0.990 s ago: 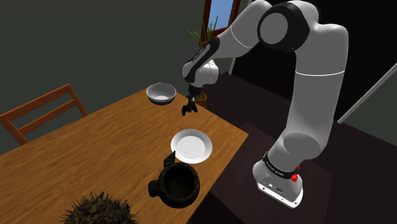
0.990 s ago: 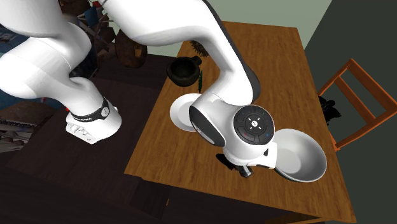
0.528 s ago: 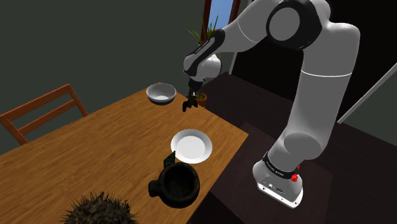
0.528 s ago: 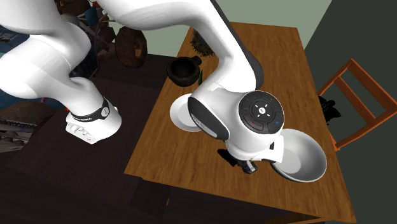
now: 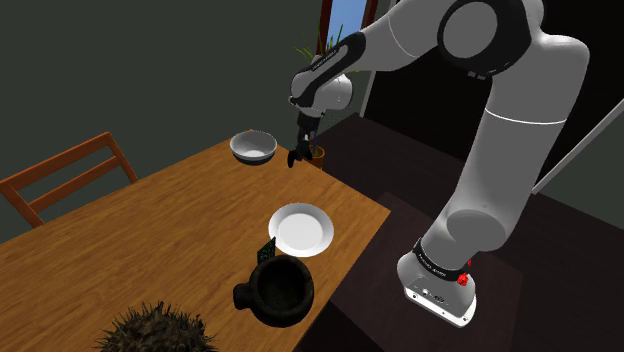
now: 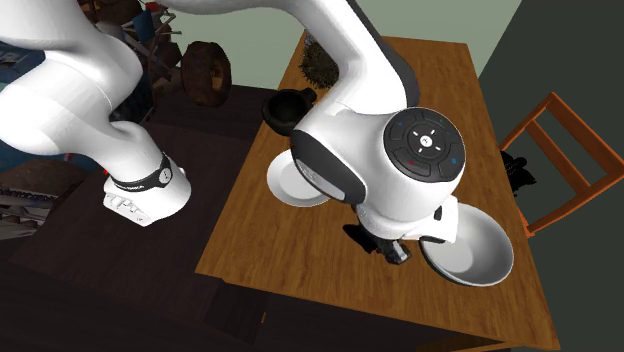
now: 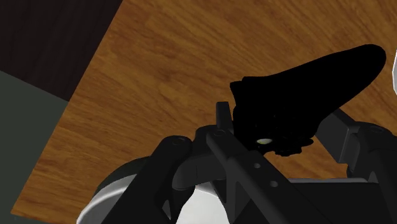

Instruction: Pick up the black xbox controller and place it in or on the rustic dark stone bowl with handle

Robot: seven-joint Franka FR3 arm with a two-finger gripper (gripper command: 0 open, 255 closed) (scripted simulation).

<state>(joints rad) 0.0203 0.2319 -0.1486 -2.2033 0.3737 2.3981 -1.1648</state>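
Gripper [image 5: 296,157] clasps the black xbox controller [image 7: 305,79] across its middle, aloft over the wooden tabletop [image 5: 170,215] near the white bowl [image 5: 252,147]; it looks light, rigid and smooth-shelled, so slippage seems possible, with the dark stone bowl [image 5: 282,290] well apart and an orange chair [image 5: 60,178] beyond.
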